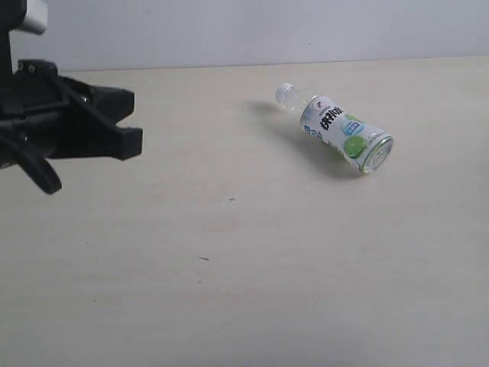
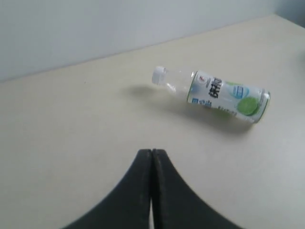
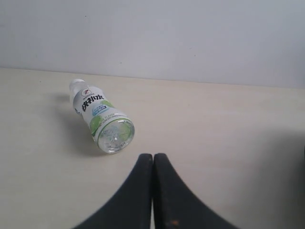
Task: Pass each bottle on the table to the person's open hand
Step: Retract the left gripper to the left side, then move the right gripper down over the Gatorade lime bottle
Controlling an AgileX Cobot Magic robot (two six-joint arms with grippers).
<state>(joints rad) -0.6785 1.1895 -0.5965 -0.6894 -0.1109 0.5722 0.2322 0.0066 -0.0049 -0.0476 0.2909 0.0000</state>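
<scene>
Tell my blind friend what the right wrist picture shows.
A small clear plastic bottle with a white cap and green-lime label lies on its side on the pale beige table, its base facing the camera. The black right gripper is shut, apart from it.

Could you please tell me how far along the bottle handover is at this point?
Done: unclear; only one bottle, lime-labelled, lies on its side on the table. In hand: nothing; the left claw and right claw are both shut and empty. Left: grasping that bottle and passing it over; no open hand is in view.
</scene>
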